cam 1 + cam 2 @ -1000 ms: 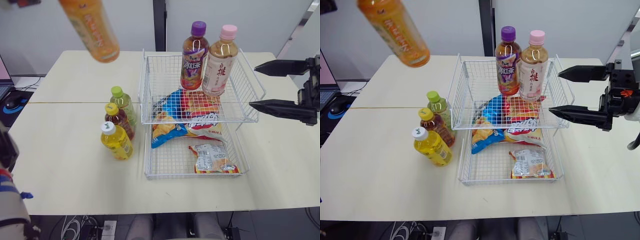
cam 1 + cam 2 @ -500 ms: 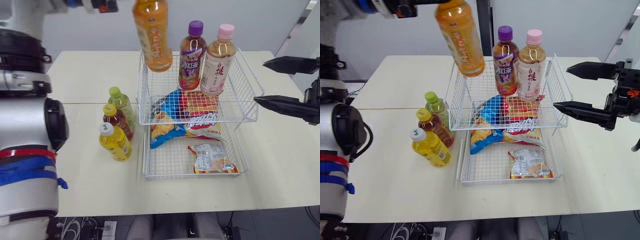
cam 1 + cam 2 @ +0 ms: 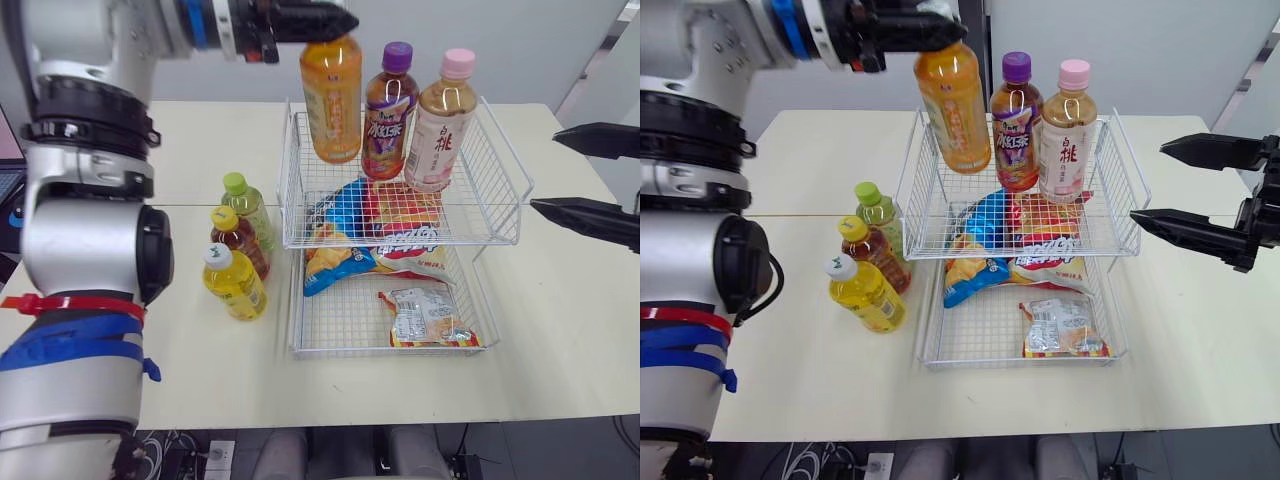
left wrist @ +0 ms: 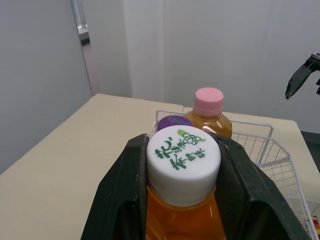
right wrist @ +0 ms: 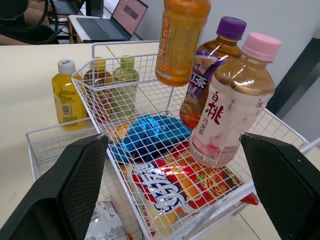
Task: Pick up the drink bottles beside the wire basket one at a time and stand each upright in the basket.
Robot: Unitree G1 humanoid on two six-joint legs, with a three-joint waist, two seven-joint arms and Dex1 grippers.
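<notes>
Fingers (image 3: 300, 18) of the left gripper (image 3: 335, 25) are clamped on the top of the orange bottle (image 3: 332, 100), which hangs almost upright at the back left corner of the wire basket (image 3: 505, 160), in its upper tier. Next to it a purple-capped bottle (image 3: 388, 110) and a pink-capped bottle (image 3: 438, 125) stand upright in that same tier, with snack packets (image 3: 380, 235) in the lower tier. On the counter (image 3: 200, 370), just left of the basket, three small bottles stand close together: a green-capped bottle (image 3: 246, 208), a brown bottle (image 3: 236, 240) and a yellow bottle (image 3: 233, 285). The right gripper (image 3: 545, 170) hovers off the basket's right side, fingers spread wide and holding nothing

From the left wrist, both black pads press against the white cap (image 4: 183, 160) printed in green, with the purple and pink caps beyond it

From the right wrist, the orange bottle's base sits inside the basket walls but clear of the mesh floor; the three counter bottles show through the wire, and a laptop (image 5: 117, 22) lies far behind
</notes>
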